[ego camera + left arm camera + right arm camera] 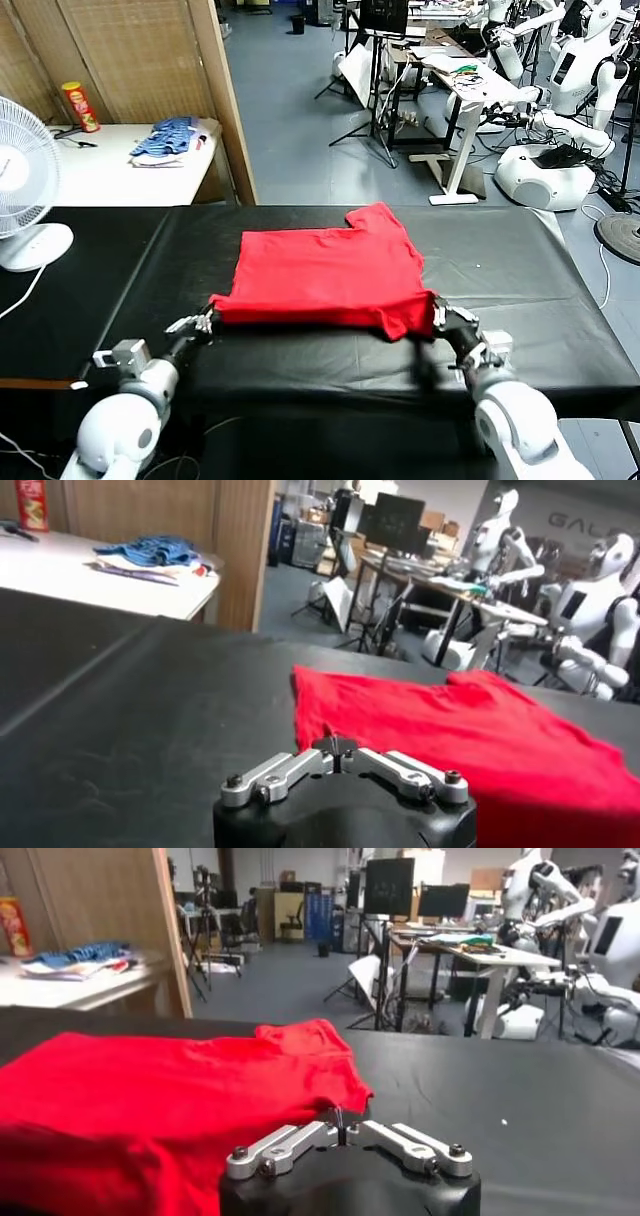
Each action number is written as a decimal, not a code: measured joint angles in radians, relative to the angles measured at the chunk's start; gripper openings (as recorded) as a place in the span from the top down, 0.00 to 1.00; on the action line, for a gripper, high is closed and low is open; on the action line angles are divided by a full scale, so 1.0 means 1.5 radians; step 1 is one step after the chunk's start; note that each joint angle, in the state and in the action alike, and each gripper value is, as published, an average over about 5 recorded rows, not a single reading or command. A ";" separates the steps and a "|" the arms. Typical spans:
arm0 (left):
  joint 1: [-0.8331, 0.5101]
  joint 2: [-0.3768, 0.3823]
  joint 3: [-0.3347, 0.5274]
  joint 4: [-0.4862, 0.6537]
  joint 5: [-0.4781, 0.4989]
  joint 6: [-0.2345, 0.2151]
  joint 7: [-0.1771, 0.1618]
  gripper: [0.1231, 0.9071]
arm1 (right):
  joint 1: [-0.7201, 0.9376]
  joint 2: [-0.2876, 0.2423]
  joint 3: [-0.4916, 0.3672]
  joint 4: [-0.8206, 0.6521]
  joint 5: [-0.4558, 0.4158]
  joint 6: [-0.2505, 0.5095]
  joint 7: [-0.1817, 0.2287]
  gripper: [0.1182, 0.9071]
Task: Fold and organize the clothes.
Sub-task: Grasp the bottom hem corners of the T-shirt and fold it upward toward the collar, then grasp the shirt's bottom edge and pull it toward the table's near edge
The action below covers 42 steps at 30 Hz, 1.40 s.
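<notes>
— Near the middle of the black counter (pixel 520 270), its near edge lifted, is the red T-shirt (pixel 325 275), plain side up, one short sleeve poking out at its far right corner. Where are the hands relative to the shirt?

— Both sit at its near edge. The left hand (pixel 205 322) is at the shirt's near left corner, its fingers pressed together with no gap between the tips. In the left wrist view the tips meet at the red cloth's corner, with fabric caught between them.

— And the right hand (pixel 440 316)?

— At the shirt's near right corner, by the folded-looking hem. Its fingers are pressed together too. From the right wrist view the tips meet just at the hem; they pinch the cloth.

— What else lies around the shirt?

— Well beyond the shirt to the far left, a white side table (pixel 130 175) carries a blue-and-white striped cloth pile (pixel 170 140) and a red snack can (pixel 80 106) standing upright. A white fan (pixel 25 180) stands on the counter's left end, well apart from the shirt. Beyond the shirt to the far right, white robots (pixel 570 90) stand by desks.
</notes>
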 joint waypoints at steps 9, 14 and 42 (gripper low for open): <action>-0.074 -0.008 0.038 0.083 0.030 -0.009 0.000 1.00 | 0.032 0.006 -0.014 -0.055 -0.004 0.011 -0.040 0.67; -0.075 -0.008 0.035 0.090 0.030 -0.009 -0.001 0.83 | -0.005 -0.008 0.005 -0.014 -0.001 0.002 -0.038 0.34; -0.009 -0.024 0.023 0.067 -0.003 0.015 0.026 0.49 | -0.149 0.020 0.034 0.076 -0.009 -0.027 -0.001 0.99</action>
